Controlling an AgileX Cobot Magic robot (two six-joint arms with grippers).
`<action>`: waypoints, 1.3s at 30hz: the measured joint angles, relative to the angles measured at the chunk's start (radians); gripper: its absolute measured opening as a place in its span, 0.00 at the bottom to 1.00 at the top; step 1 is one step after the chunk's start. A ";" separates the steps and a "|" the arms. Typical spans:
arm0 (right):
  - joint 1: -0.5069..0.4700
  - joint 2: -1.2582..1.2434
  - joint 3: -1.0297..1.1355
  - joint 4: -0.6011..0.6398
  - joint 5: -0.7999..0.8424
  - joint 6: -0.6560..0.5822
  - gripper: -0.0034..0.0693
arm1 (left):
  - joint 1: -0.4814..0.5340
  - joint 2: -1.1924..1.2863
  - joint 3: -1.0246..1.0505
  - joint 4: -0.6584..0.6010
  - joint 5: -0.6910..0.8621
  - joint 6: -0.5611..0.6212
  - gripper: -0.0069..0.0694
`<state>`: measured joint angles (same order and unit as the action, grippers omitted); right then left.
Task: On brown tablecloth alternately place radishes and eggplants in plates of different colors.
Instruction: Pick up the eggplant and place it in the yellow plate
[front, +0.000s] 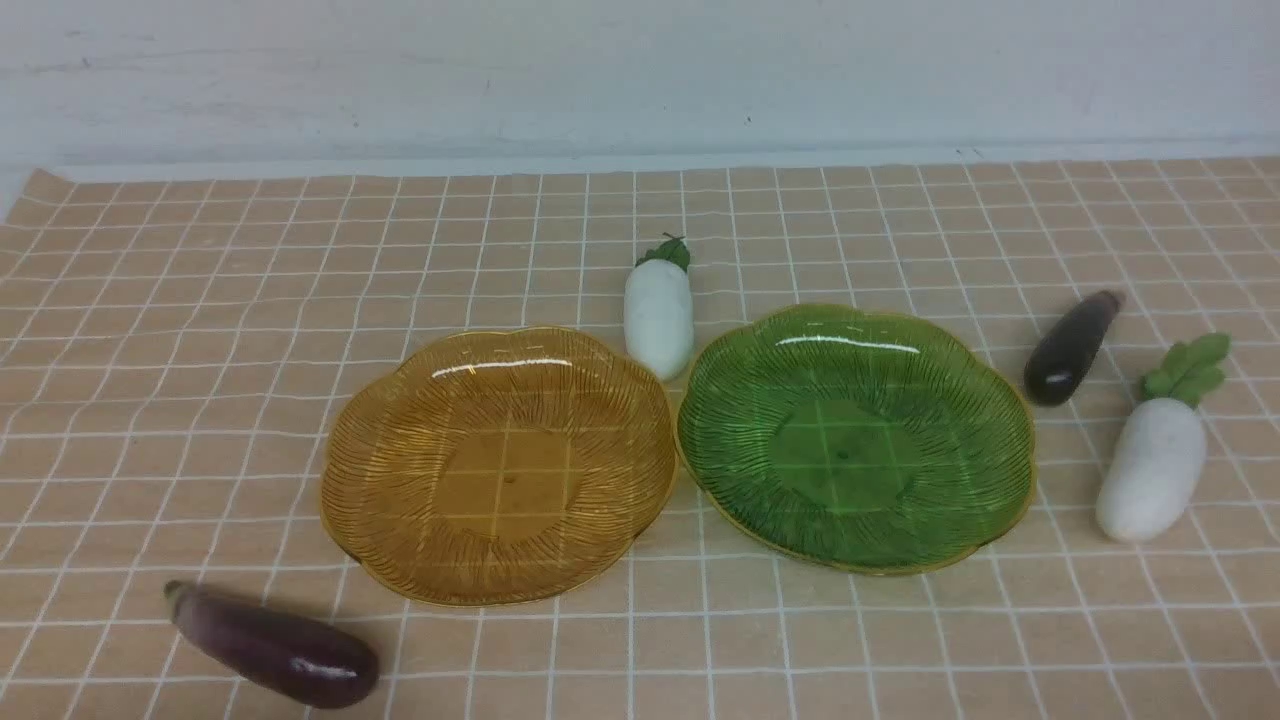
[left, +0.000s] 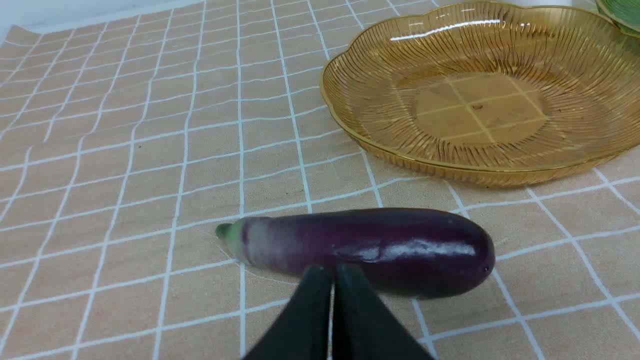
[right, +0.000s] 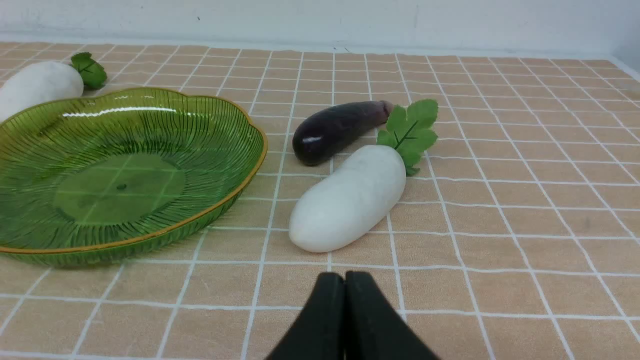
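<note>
- amber plate (front: 400, 480) and green plate (front: 855, 440) sit empty, side by side on the brown tablecloth (front: 150, 350), rims almost touching.
- far radish (front: 658, 315) lies just behind their gap.
- right radish (front: 1150, 470) and right eggplant (front: 1068, 347) lie close together beyond the green plate.
- left gripper (left: 333, 277), closed and empty, is just short of the left eggplant (front: 272, 648).
- right gripper (right: 344, 282), closed and empty, faces the right radish.
</note>
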<state>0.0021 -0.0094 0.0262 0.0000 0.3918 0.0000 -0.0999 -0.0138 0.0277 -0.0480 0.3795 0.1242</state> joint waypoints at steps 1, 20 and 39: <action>0.000 0.000 0.000 0.000 0.000 0.000 0.03 | 0.000 0.000 0.000 0.000 0.000 0.000 0.09; 0.000 0.000 0.000 0.000 0.000 0.000 0.03 | 0.000 0.000 0.002 0.018 -0.077 -0.016 0.09; 0.000 0.000 0.000 0.000 0.000 0.000 0.03 | 0.000 0.000 -0.028 -0.418 -0.768 -0.375 0.09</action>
<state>0.0021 -0.0094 0.0262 0.0000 0.3918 0.0000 -0.0999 -0.0138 -0.0005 -0.4661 -0.3886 -0.2513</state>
